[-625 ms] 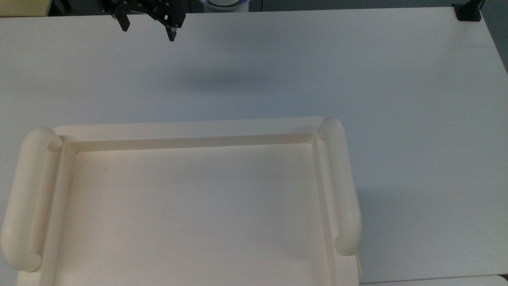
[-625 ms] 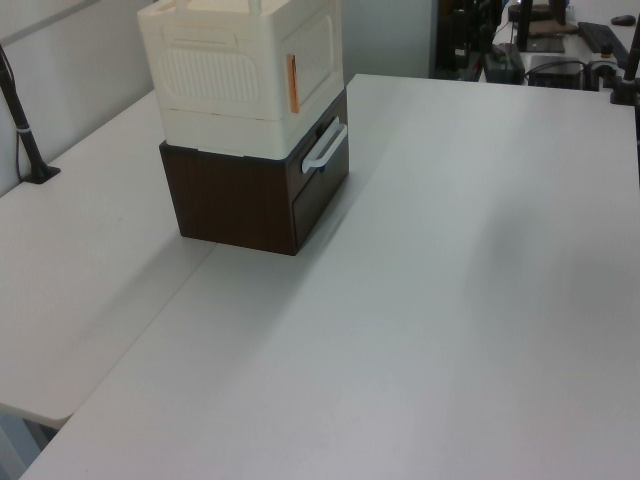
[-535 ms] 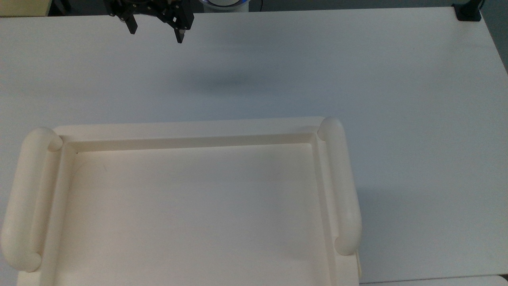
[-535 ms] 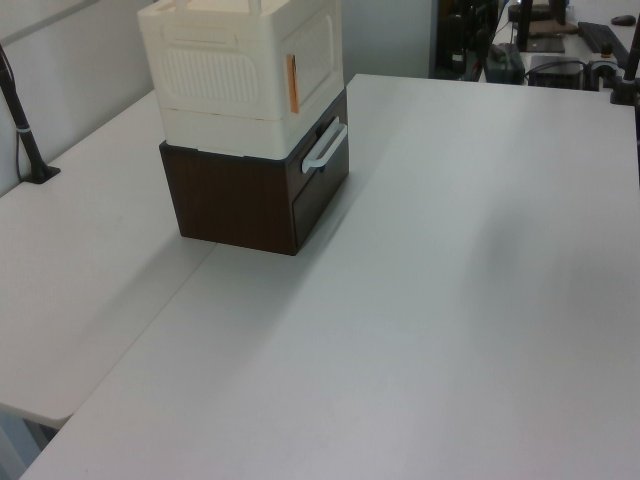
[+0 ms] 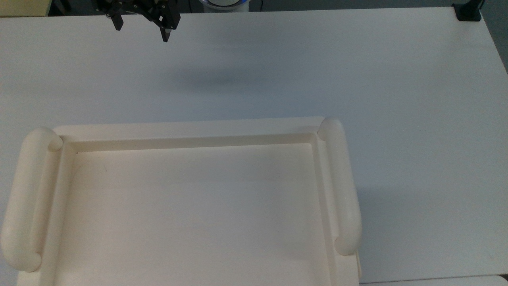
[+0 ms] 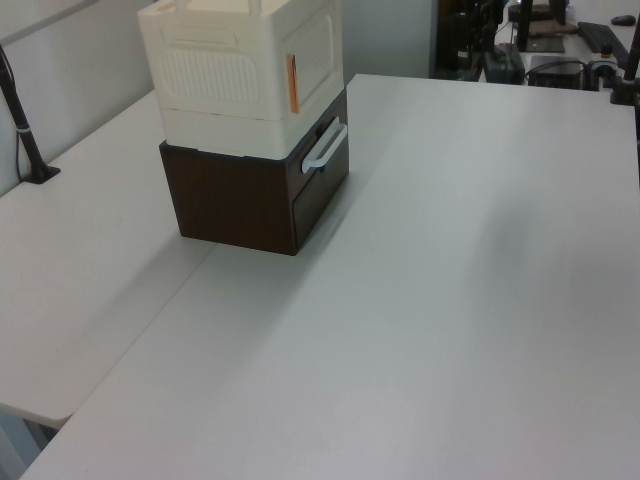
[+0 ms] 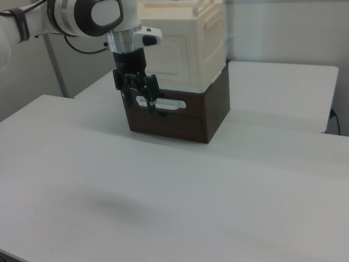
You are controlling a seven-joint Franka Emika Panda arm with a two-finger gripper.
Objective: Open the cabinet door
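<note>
Gripper hanging over the white table, cabinet top lying below it

In the top view, the black gripper (image 5: 141,33) is poking in from the frame's edge at about 11 o'clock, its two fingers (image 5: 165,35) standing apart with nothing between them, and a soft shadow is lying on the white table (image 5: 397,99) toward 12 o'clock of centre. The cream cabinet top (image 5: 190,214), a recessed tray shape, is filling the area from 6 to 9 o'clock, with a rounded side rail (image 5: 24,198) running along its 9 o'clock side and another rail (image 5: 343,190) along its 3 o'clock side. A black clamp (image 5: 468,12) is sitting at the table's corner at 2 o'clock. The gripper is well apart from the cabinet top.
</note>
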